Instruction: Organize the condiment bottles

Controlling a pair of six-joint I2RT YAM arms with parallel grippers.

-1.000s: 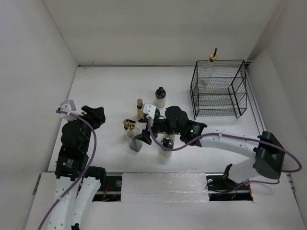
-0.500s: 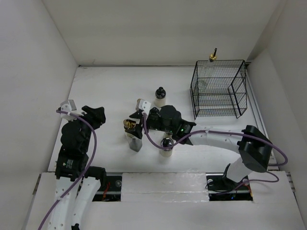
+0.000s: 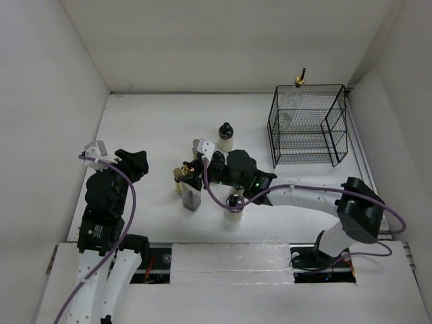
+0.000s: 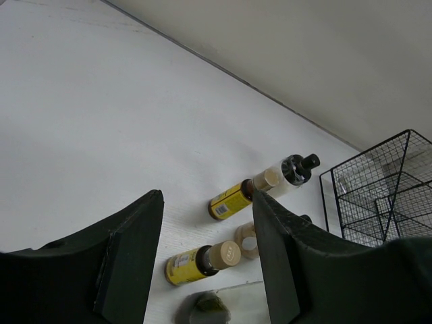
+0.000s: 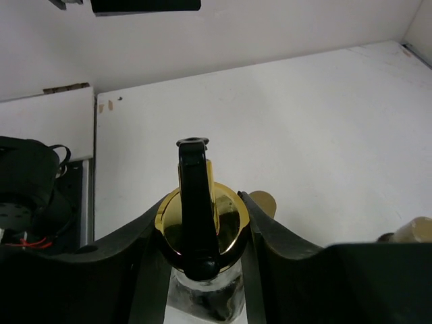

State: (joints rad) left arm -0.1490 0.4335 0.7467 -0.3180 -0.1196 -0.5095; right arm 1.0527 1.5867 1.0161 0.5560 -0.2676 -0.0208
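Reaching toward 9 o'clock, the right gripper [image 5: 202, 206] has closed in on the cruet [image 5: 223, 226] and now pinches its gold collar; the cruet stands mid-table, with the basket [image 3: 307, 145] at 2 o'clock from it. The left gripper [image 4: 207, 196] hangs parted and empty. Best lift straight up, keeping it upright, clear of the jar [image 3: 234, 208] at 4 o'clock

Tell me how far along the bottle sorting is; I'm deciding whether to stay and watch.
Early. One gold-spouted cruet seems to stand in the wire basket. The right end effector grips a second cruet by its gold top. The black-lidded jar, silver-lidded jar and two yellow bottles sit loose on the table.
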